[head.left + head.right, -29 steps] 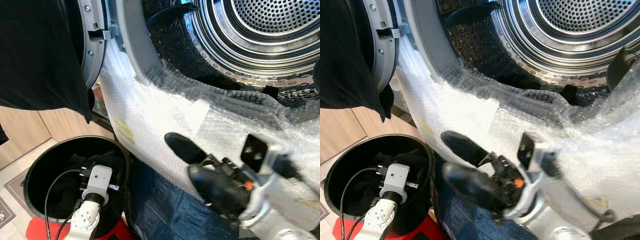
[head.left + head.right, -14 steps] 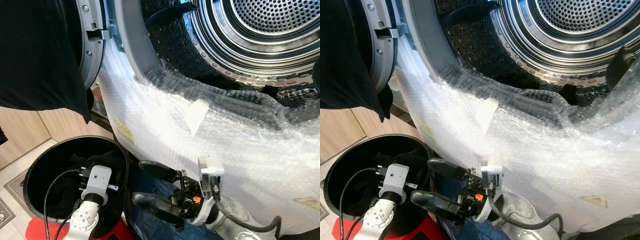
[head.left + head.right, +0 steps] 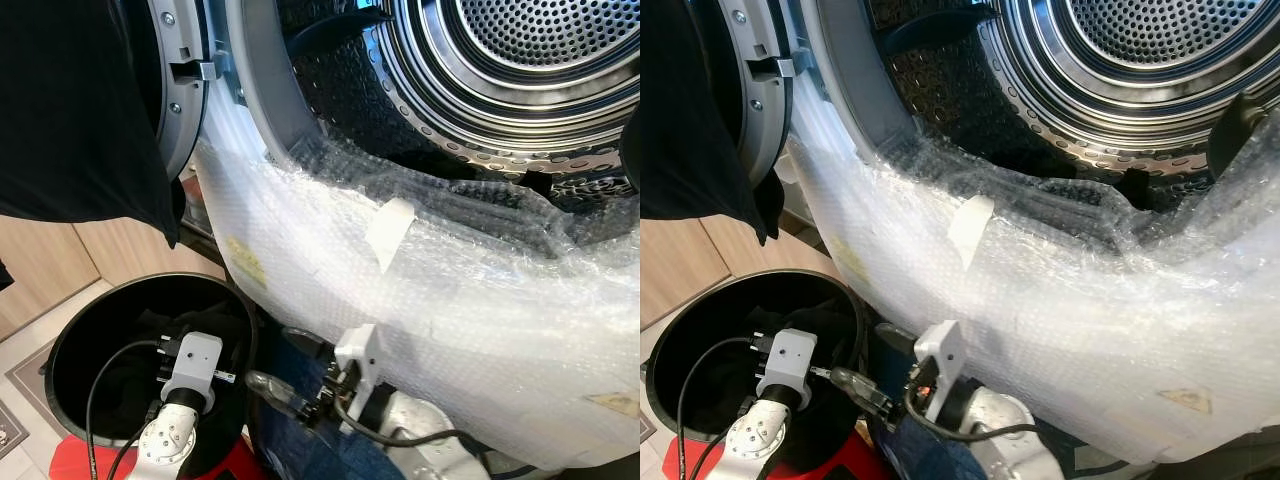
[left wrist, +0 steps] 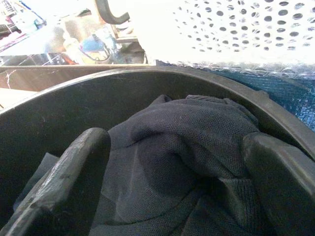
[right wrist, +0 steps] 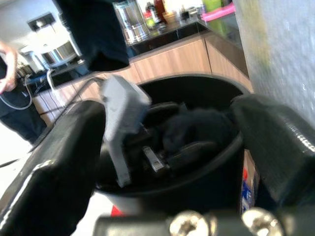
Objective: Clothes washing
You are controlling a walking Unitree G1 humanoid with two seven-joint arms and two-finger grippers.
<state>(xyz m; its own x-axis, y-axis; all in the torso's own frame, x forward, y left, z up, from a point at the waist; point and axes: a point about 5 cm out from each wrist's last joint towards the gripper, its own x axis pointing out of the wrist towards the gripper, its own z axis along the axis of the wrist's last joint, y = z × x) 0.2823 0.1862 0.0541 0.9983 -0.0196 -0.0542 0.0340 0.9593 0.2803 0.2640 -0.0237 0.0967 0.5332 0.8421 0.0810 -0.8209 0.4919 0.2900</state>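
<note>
With fingers spread wide, the left gripper (image 4: 172, 187) hung over dark clothes (image 4: 182, 162) in the black bucket (image 3: 80, 320), the right gripper (image 5: 167, 147), also wide, at its three o'clock.

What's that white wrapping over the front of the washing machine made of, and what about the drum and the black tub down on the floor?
The wrapping looks like clear bubble wrap: rows of small air pockets, glossy and crinkled. The drum seems to be polished stainless steel, bright, ribbed and full of punched holes. The black tub is probably moulded plastic, with a smooth, slightly shiny rim; the dark garment in it is a knitted fabric.
</note>
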